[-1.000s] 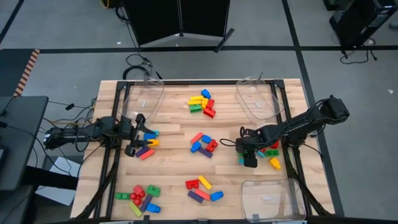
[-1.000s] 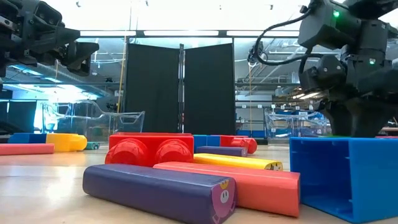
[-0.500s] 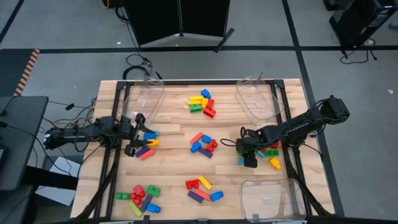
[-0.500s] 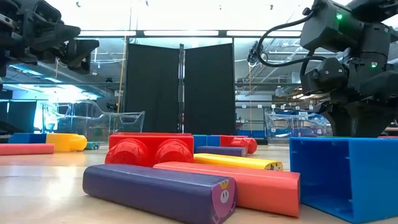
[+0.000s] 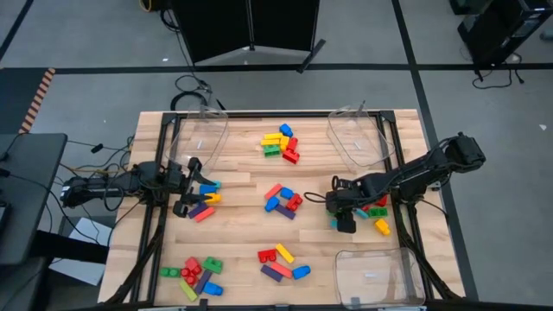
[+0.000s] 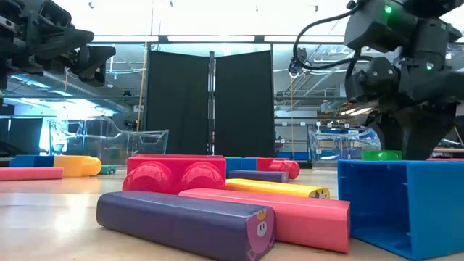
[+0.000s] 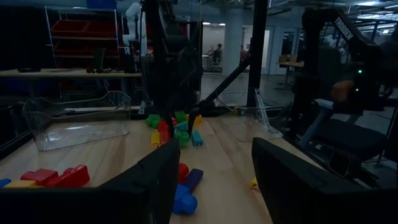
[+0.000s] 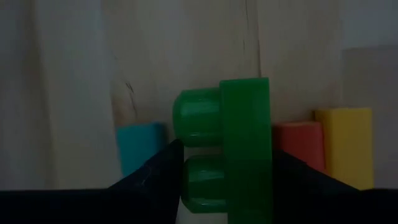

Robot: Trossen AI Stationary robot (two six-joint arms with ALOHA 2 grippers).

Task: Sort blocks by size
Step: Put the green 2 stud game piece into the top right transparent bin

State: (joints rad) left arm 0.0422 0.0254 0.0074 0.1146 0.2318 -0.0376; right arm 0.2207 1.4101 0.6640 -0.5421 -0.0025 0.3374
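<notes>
Right gripper [image 8: 227,186] newly around green block [image 8: 230,143]

R gripper [image 5: 338,210] is shifted slightly toward table centre vs. earlier frames, fingers closed on a green block [image 8: 227,146]. In low view the green block [image 6: 381,154] is now seen raised above the blue block's [image 6: 399,206] top edge.
</notes>
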